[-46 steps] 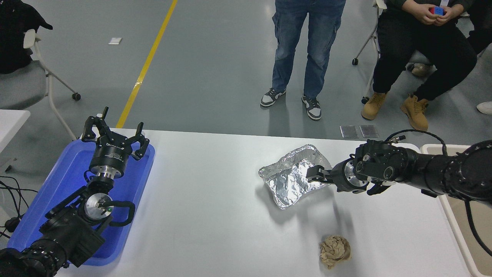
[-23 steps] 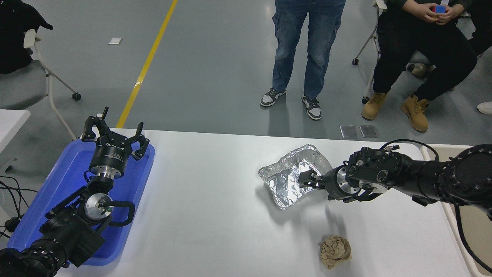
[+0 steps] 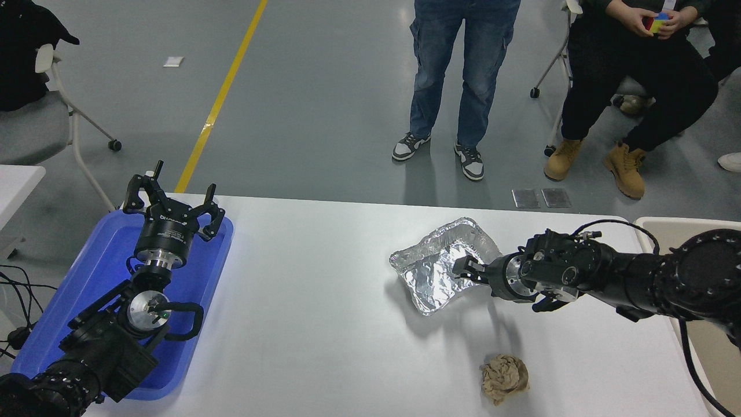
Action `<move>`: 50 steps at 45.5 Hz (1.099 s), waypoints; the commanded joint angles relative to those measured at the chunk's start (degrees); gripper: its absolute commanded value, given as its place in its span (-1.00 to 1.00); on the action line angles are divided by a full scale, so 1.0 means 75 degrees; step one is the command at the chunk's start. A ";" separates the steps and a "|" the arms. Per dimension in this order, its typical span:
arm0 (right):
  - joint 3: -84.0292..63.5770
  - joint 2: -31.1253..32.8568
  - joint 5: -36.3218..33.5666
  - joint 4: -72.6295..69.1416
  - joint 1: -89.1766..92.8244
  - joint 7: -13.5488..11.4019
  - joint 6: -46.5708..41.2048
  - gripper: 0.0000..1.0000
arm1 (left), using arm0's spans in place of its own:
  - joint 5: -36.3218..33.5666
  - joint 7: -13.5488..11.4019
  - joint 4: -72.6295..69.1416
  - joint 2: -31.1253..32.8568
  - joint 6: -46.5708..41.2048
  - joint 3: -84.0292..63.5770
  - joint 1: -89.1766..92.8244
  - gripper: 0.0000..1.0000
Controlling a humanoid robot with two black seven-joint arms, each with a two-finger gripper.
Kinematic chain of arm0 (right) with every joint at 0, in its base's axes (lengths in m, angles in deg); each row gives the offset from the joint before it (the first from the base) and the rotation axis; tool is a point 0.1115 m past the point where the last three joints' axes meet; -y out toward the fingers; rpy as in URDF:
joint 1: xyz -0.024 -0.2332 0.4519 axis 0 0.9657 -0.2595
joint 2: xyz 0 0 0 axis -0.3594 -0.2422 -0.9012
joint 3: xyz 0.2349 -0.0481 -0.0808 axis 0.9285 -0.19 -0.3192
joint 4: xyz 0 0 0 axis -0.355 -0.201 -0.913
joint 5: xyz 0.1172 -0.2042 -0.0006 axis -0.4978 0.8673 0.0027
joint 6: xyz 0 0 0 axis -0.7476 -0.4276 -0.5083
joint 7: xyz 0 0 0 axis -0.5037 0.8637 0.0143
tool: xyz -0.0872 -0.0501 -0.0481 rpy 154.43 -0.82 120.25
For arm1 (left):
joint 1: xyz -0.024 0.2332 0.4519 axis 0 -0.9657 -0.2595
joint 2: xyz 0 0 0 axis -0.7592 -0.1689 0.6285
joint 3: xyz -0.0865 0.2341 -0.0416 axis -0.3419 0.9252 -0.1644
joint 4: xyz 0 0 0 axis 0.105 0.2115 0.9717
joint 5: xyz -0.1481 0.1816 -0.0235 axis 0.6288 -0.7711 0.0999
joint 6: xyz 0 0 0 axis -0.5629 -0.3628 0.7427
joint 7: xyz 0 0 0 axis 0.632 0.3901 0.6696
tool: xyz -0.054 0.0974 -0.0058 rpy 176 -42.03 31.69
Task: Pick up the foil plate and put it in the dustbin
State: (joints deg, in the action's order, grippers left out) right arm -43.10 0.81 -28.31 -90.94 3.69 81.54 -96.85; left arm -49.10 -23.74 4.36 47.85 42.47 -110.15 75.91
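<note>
The foil plate [image 3: 434,269] is a shiny, crinkled silver tray lying on the white table, right of centre. My right gripper [image 3: 463,269] reaches in from the right edge and sits at the plate's right rim, over its inside. The gripper's fingers show plainly. The dustbin [image 3: 686,221] shows only as a cream rim at the far right, partly behind my right arm. My left gripper [image 3: 172,200] is parked open above the blue tray at the lower left, holding nothing.
A blue plastic tray [image 3: 87,278] lies at the table's left end under the left arm. A crumpled tan paper ball [image 3: 505,377] sits near the front edge, below the right gripper. One person stands and another sits beyond the far edge.
The right arm has slid leftward and a little lower, bringing its gripper further over the foil plate's right rim. The plate has stayed in place. The left arm has not moved.
</note>
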 commanded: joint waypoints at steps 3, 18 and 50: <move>-0.0008 -0.0046 0.0124 0.0014 0.0086 0.0030 0.0090 0.02 | -0.0004 0.0001 0.0000 0.0000 -0.0002 0.0000 -0.0008 1.00; -0.0043 -0.0117 0.0277 -0.0009 0.0074 0.0030 0.0067 -0.60 | -0.0004 -0.0010 0.0000 0.0000 -0.0002 0.0000 -0.0008 1.00; -0.0172 -0.0093 0.0570 -0.0138 -0.0336 0.0089 -0.0144 -1.00 | -0.0004 -0.0010 0.0000 0.0000 -0.0002 0.0000 0.0003 1.00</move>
State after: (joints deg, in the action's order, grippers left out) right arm -43.82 -0.05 -24.50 -91.54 3.12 82.14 -97.03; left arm -49.10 -23.74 4.36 47.85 42.47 -110.15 75.89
